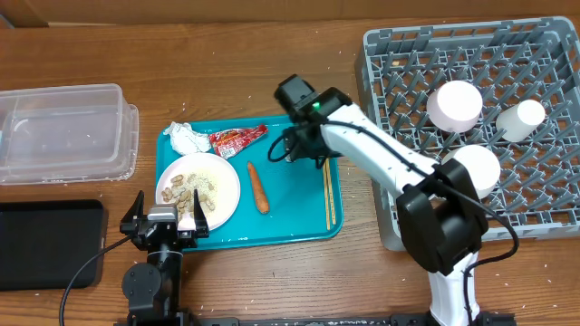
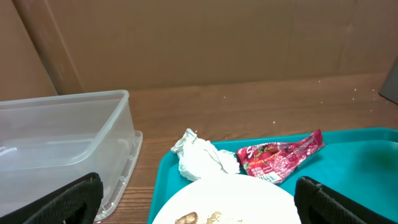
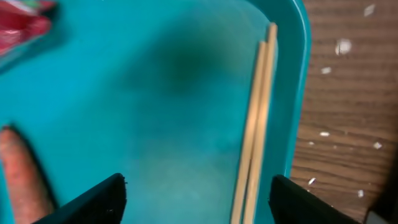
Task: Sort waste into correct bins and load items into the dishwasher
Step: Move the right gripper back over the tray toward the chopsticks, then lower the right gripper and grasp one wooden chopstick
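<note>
Dark fingertips [image 3: 106, 199] of the right gripper [image 3: 199, 193] are hanging low over the teal tray [image 3: 155, 124], the jaws standing wide apart and holding nothing. Between them, much closer to the finger on the tray-rim side, the chopsticks [image 3: 255, 137] are lying side by side and touching. They are two thin, pale wooden rods running straight ahead of the tool along the tray's raised edge. I cannot tell whether that finger is touching them. Outside the other finger the carrot stick [image 3: 22, 174] is lying, orange, rounded and blurred. Further ahead on that same side a corner of the red wrapper [image 3: 22, 18] is showing. Beyond the rim the wooden table [image 3: 342, 93] is showing its grain and white flecks.

The left gripper [image 1: 169, 210] is hovering at the tray's near edge, its jaws spread wide with nothing in them. The round white plate [image 2: 236, 196] is sitting between and just ahead of its fingers, glossy, with pale beige scraps [image 1: 192, 186] lumped on it. Ahead of the plate the crumpled white napkin [image 2: 202, 158] is lying just beside the crinkled, shiny wrapper. Off to this gripper's left the clear tub [image 2: 62, 130] is standing, smooth-walled, and the flat black tray [image 1: 50, 244] is lying nearer.

To the right of the right gripper, the grey pegged dish rack [image 1: 544, 91] is carrying two white bowls [image 1: 454, 104] and a small white cup [image 1: 521, 118].
</note>
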Motion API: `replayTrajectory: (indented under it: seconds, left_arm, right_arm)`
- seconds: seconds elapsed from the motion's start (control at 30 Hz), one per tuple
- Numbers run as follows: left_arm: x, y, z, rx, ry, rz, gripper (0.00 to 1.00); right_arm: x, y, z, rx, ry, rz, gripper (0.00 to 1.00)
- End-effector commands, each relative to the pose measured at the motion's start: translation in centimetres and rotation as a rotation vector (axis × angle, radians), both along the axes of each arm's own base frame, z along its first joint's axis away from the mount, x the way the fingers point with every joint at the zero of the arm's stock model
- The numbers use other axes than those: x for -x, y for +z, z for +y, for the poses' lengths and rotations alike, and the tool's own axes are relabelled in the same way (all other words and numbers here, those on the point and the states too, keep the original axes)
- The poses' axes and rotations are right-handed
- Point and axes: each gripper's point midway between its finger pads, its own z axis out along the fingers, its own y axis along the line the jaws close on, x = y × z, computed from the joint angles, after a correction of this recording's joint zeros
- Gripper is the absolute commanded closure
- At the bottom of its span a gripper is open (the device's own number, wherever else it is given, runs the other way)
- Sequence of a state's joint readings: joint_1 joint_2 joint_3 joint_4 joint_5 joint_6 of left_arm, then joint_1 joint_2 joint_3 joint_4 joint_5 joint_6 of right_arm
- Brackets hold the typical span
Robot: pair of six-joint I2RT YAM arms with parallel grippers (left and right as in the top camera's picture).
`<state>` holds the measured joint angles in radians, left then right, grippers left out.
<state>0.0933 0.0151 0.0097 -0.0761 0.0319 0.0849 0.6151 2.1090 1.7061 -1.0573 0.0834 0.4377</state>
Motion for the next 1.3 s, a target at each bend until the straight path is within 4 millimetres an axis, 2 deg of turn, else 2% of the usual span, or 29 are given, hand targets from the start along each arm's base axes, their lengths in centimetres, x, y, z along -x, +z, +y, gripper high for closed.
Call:
replayTrajectory:
  seconds: [0.0,0.17,0.33,0.73,1.27]
  left_arm:
    - [0.0,0.0,0.3,0.002,0.013,-0.005,0.00]
    - [0.0,0.0,0.3,0.002,0.013,-0.005,0.00]
    - [0.0,0.0,0.3,0.002,0.013,-0.005,0.00]
    - [0.0,0.0,0.3,0.002,0.012,-0.005,0.00]
    - [0.0,0.0,0.3,0.002,0.012,-0.005,0.00]
  right_arm:
    - [0.5,-1.4,-0.8,-0.025,-0.023,0.063,0.29]
    - [1.4,-2.6,-1.4,-0.016,-0.027,0.096,0.29]
    - [2.2,-3.3,-0.5,-0.051,-0.013,0.123,0.31]
    - [2.7,-4.8,-0.5,-0.053,-0.010,0.121,0.33]
    - [2.9,-5.0,0.1,-0.072,0.001,0.123,0.36]
